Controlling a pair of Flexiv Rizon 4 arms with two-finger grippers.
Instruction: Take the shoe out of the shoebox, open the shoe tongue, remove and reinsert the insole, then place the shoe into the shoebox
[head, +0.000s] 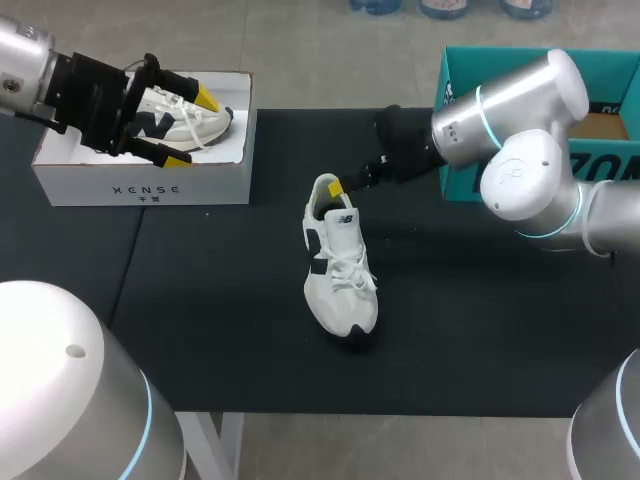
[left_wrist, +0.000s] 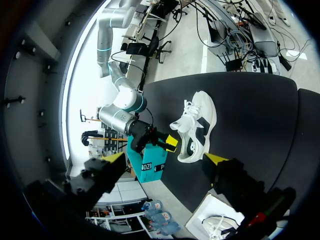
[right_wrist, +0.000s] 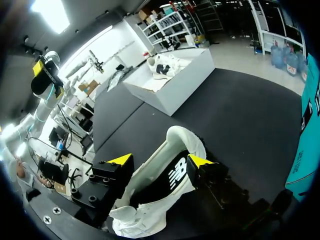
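A white shoe (head: 340, 270) with black side patches lies on the black table mat, its heel towards my right arm. My right gripper (head: 337, 187) is at that heel. In the right wrist view its yellow tips stand on either side of the heel collar (right_wrist: 185, 136), close to it, and the gripper (right_wrist: 160, 161) is open. The white shoebox (head: 140, 185) stands at the far left with a second shoe (head: 175, 115) inside. My left gripper (head: 192, 128) hangs above the box, wide open, holding nothing.
A teal box (head: 470, 60) stands at the table's back right, close behind my right arm. The mat's front edge runs just beyond the shoe's toe.
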